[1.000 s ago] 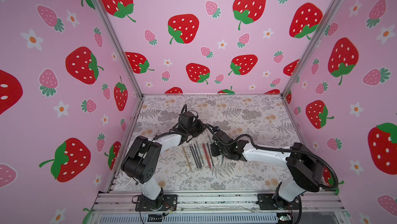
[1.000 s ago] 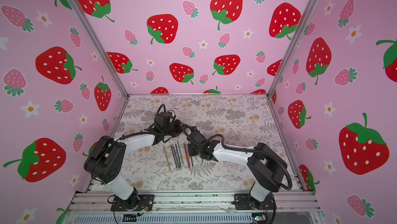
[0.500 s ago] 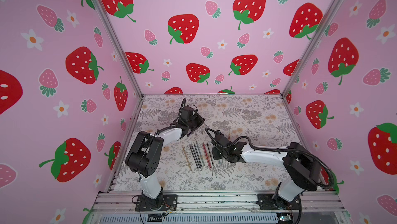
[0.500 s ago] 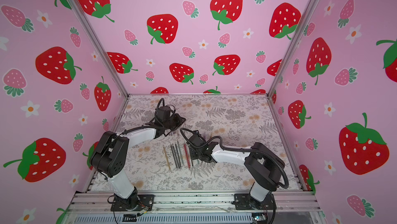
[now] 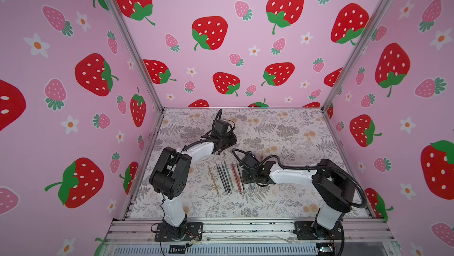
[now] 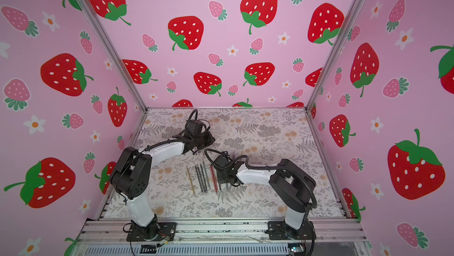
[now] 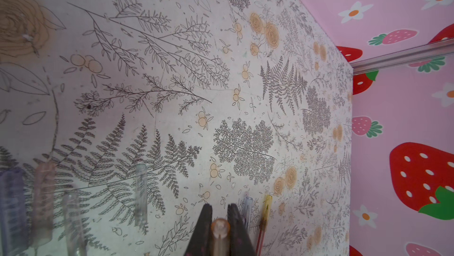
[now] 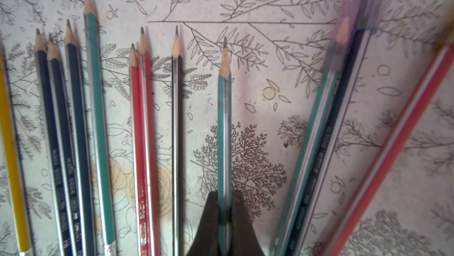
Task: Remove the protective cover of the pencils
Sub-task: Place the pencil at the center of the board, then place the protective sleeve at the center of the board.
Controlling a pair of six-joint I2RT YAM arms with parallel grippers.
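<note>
Right claw (image 8: 224, 194) is clamped tight on a teal pencil (image 8: 224, 119), and the bare sharpened tip points straight out ahead of the wrist over the table (image 8: 270, 33). Off to one side lie the pencils (image 5: 227, 177) in a loose row, all tips bare: one black, two red, one teal, three dark blue, and a yellow at the edge. On the other side three more fan out at an angle. A purple cap (image 8: 353, 1) sits over the tips there, probably on two of them, though the blur makes that hard to call.

Left claw (image 7: 219, 208) is pinched on a pale orange cap (image 7: 220, 227), its round end facing the wrist camera. Loose caps (image 7: 140, 193), some clear and some tinted, lie on the table close by.

In both top views the left arm (image 5: 196, 150) reaches out beyond the far end of the row with its wrist raised, apart from the right claw. The right arm (image 5: 292, 175) stretches low across from its base, its wrist down just beside the row.
</note>
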